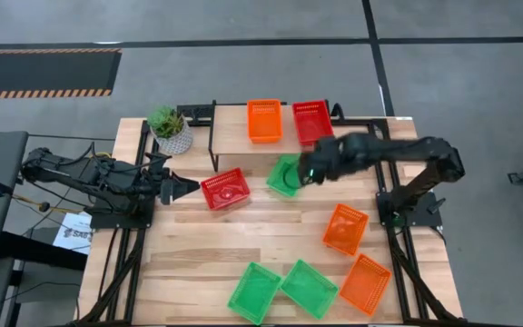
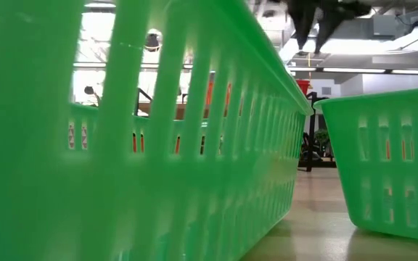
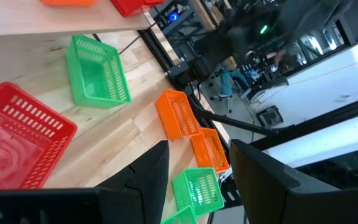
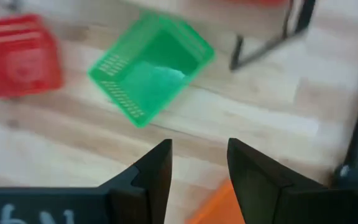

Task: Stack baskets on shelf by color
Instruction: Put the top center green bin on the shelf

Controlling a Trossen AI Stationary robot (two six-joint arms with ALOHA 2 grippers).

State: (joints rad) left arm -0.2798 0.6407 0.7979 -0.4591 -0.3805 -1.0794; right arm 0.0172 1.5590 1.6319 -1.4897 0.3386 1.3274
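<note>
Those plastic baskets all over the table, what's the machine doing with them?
It is sorting them by colour onto the shelf at the back, where one orange basket and one red basket already sit. The right gripper, fingers open and empty, hovers by a green basket on the table in front of the shelf. The left gripper waits, open, beside another red basket. Four more green and orange ones lie nearer the front.
</note>
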